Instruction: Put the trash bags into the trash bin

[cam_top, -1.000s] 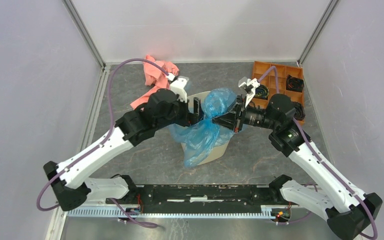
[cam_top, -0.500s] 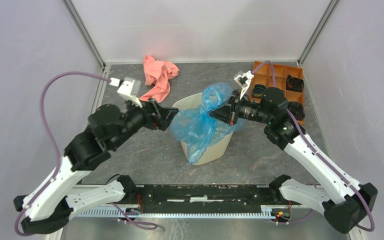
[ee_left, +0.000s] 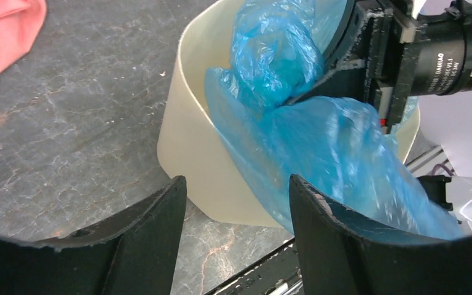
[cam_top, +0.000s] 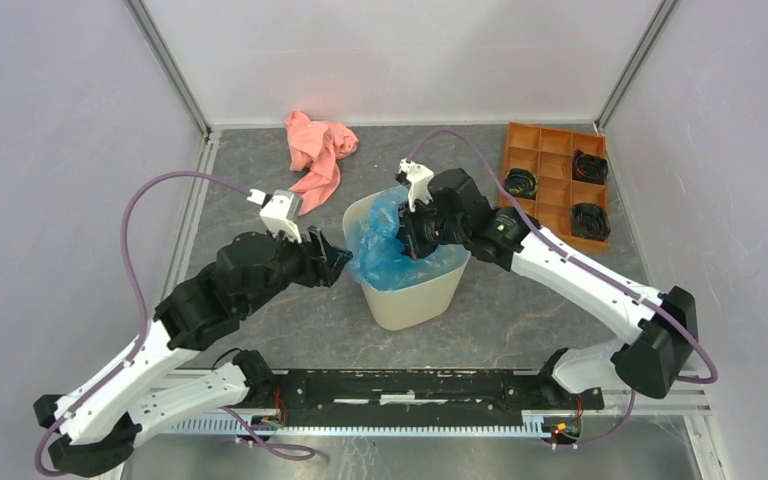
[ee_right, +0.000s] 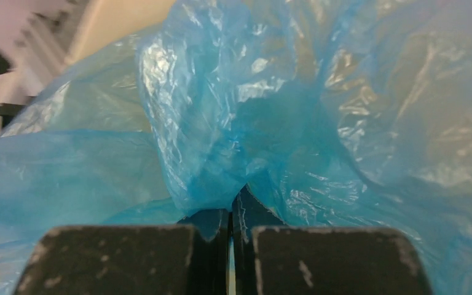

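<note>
The cream-beige trash bin (cam_top: pixel 412 300) stands upright mid-table. The crinkly blue trash bag (cam_top: pixel 385 252) is bunched inside it, and a fold hangs over the left rim. My right gripper (cam_top: pixel 408 238) reaches down into the bin and is shut on the bag (ee_right: pixel 221 123), which fills the right wrist view. My left gripper (cam_top: pixel 337 258) is open and empty just left of the bin. In the left wrist view its fingers (ee_left: pixel 160 227) frame the bin wall (ee_left: pixel 196 166) and the bag (ee_left: pixel 319 135).
A pink-salmon cloth (cam_top: pixel 318 150) lies at the back left. An orange compartment tray (cam_top: pixel 545 165) with black parts sits at the back right. Grey enclosure walls stand on three sides, and the arm base rail runs along the near edge.
My right gripper has swung left and down into the bin with the bag, so the bag no longer hangs down the bin's front. My left arm drew back left.
</note>
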`<state>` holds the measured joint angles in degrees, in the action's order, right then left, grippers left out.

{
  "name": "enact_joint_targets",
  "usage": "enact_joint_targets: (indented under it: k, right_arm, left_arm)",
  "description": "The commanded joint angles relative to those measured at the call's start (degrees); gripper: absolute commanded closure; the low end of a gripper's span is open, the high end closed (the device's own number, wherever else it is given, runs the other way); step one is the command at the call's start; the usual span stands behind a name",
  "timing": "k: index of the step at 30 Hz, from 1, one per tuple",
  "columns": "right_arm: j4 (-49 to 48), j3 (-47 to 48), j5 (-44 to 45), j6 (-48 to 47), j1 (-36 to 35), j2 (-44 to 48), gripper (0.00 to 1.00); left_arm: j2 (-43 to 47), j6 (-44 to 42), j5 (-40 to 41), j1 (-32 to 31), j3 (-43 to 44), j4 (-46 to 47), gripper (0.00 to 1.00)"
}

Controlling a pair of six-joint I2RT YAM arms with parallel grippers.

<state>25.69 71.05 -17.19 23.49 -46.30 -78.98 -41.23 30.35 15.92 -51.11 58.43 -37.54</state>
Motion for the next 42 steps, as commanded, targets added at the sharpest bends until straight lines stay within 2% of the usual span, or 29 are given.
enact_joint_targets:
  k: [1, 7, 11, 16, 19, 23, 26, 30, 35, 38, 42]
  right_arm:
    - [7.98, 3.02, 14.32, -7.64, -0.31, -0.65, 0.99]
    - [6.54, 3.69, 13.78, -8.03, -3.21, -5.26, 0.99]
    - [5.51, 3.46, 14.02, -7.69, -4.26, -7.94, 0.99]
    - [4.35, 2.48, 15.49, -8.45, -4.48, -10.40, 0.99]
    - [8.03, 5.84, 19.14, -10.01, -4.51, -11.76, 1.00]
    - [10.75, 9.44, 20.98, -11.20, -4.48, -6.70, 0.99]
    - [8.05, 9.38, 20.29, -10.49, -4.53, -0.08, 0.99]
    - [-0.84, 2.55, 20.01, -8.07, -4.30, 8.54, 0.88]
    - [-10.16, -3.80, 19.26, -4.89, -4.20, 15.13, 0.90]
    - [-14.68, -6.74, 18.68, -4.49, -4.19, 18.14, 0.95]
    - [-15.42, -7.56, 20.08, -5.10, -4.23, 19.67, 0.95]
  left_arm:
    - [-2.00, 2.15, -3.15, 0.14, -0.34, 6.63, 0.33]
    - [-8.48, -0.11, -7.63, 0.14, 1.19, 13.99, 0.38]
    - [-12.45, -0.81, -5.24, 0.14, 3.95, 12.51, 0.42]
    - [-6.71, -0.16, -1.08, 0.14, 1.00, 13.55, 0.41]
    - [-3.22, 0.06, 1.45, 0.14, -0.06, 12.63, 0.38]
    - [-0.57, -0.68, 3.23, 0.14, 1.81, 9.82, 0.31]
    - [0.05, -1.39, 2.48, 0.14, 4.49, 8.59, 0.26]
    - [-1.78, -1.08, -4.91, 0.14, 8.42, 10.27, 0.16]
    - [-6.44, 1.30, -14.50, 0.14, 11.27, 13.59, 0.07]
    - [-10.44, 2.07, -17.46, 0.14, 13.08, 13.27, 0.03]
    - [-14.74, 1.05, -21.04, 0.14, 15.63, 12.00, 0.01]
